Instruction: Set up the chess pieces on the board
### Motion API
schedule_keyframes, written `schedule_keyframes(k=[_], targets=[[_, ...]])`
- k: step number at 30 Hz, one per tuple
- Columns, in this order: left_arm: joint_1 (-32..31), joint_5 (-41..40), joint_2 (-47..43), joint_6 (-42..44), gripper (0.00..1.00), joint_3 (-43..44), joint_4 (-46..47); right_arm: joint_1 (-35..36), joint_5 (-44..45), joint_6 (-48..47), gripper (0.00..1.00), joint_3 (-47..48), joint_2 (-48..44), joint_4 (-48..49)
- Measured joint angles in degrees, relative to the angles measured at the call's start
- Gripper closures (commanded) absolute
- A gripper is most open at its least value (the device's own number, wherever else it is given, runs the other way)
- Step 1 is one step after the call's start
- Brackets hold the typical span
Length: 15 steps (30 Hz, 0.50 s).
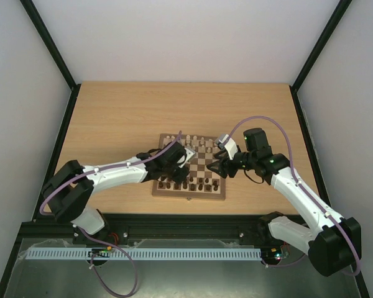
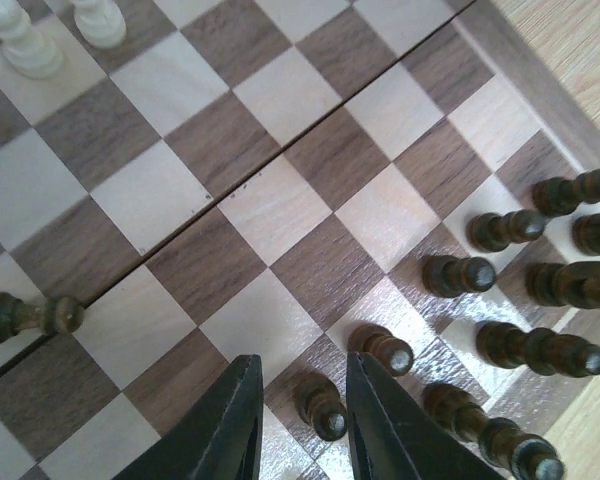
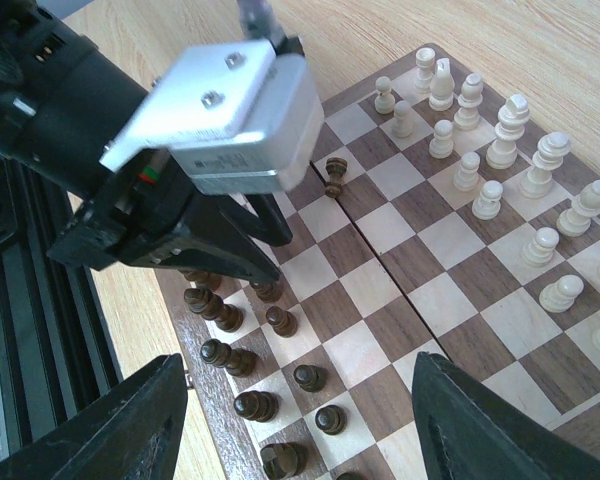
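The board (image 1: 188, 196) lies mid-table, with pale chess pieces (image 3: 508, 128) in its far rows and dark chess pieces (image 3: 228, 356) in its near rows. My left gripper (image 2: 302, 360) hangs low over the near left squares. Its jaws stand slightly open either side of a dark pawn (image 2: 320, 405) that rests upright on a dark square, with a gap showing beside it. More dark pieces (image 2: 460, 273) stand to its right. My right gripper (image 3: 298, 365) hovers wide open above the board's near right part, holding nothing. The left gripper (image 3: 265, 240) reaches in ahead of it.
One dark pawn (image 3: 333, 178) stands alone at the board's left edge by the centre seam. In the left wrist view pale pieces (image 2: 25, 40) show at the upper left. Bare wooden table (image 1: 118, 124) surrounds the board. A black frame rail (image 1: 174, 220) runs along the near edge.
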Motion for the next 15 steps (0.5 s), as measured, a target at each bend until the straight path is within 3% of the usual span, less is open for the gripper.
schedule_keyframes(k=[6,11,15], targets=[[0.52,-0.52,-3.76,-0.35,0.70,-0.02,0.24,0.00,-0.13,0.00,0.37,0.00,0.48,0.00],[2.49,-1.86,-8.13,-1.66,0.59,-0.02,-0.07,0.00,-0.42,-0.02,0.41,0.00,0.90,0.00],[8.31,-2.95,-11.47,-3.82,0.51,-0.02,-1.73,0.09,-0.46,0.02,0.46,0.50,3.23,-0.17]])
